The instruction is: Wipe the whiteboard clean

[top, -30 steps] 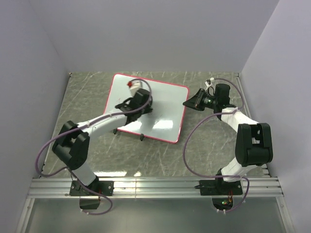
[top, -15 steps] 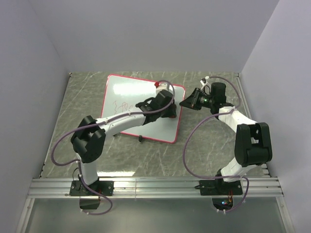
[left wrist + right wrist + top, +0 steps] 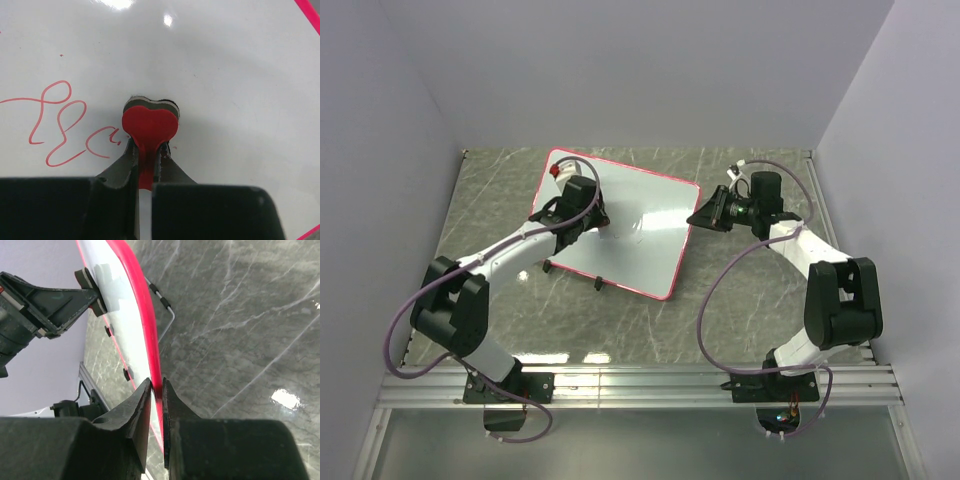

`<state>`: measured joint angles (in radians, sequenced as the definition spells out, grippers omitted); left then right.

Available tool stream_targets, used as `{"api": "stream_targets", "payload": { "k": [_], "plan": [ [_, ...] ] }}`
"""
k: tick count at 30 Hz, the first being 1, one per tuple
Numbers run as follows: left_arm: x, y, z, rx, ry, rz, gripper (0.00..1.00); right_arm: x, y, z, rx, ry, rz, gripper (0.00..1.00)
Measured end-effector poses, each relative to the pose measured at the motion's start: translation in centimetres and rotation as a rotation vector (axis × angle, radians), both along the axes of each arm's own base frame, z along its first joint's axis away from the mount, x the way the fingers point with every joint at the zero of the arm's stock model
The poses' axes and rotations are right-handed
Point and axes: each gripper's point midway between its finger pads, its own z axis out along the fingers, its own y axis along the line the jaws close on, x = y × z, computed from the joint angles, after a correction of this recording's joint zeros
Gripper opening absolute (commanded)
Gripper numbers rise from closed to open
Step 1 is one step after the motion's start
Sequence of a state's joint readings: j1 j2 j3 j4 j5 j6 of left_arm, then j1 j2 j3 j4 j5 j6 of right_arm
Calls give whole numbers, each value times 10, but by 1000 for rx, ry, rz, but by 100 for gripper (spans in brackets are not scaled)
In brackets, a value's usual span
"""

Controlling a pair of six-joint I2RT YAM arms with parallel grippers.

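Red-framed, the whiteboard [image 3: 640, 225] rests skewed on the grey marbled bench [image 3: 750, 300], toward its far edge. The right jaws pinch the frame on the board's right edge. The left jaws are clamped on a red heart-shaped eraser [image 3: 150, 125], set against the board's surface left of centre beside red scribbles [image 3: 55, 125].

Grey marble-pattern tabletop [image 3: 650, 330], aluminium rail [image 3: 640, 385] running across its 6 o'clock edge, 3 plain lilac walls [image 3: 620, 70] closing it in at 9, 12 and 3 o'clock.
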<state>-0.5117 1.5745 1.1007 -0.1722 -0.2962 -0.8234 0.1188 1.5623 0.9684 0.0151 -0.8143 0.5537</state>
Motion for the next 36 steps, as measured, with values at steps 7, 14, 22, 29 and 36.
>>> {"api": "stream_targets", "payload": {
  "k": [7,14,22,29,36],
  "plan": [
    [-2,-5,2,3,-16,-20,0,0,1,3,-15,1,9,0],
    [-21,-100,20,-40,-34,-238,0,3,1,7,-21,-8,5,0],
    [-64,-169,10,-90,5,-444,0,4,1,7,-37,-16,6,0],
    [-37,-107,12,-115,1,-328,0,4,4,9,-45,-29,15,0],
    [-27,-20,-7,-70,4,-134,0,0,8,11,-36,-20,36,0]
  ]
}}
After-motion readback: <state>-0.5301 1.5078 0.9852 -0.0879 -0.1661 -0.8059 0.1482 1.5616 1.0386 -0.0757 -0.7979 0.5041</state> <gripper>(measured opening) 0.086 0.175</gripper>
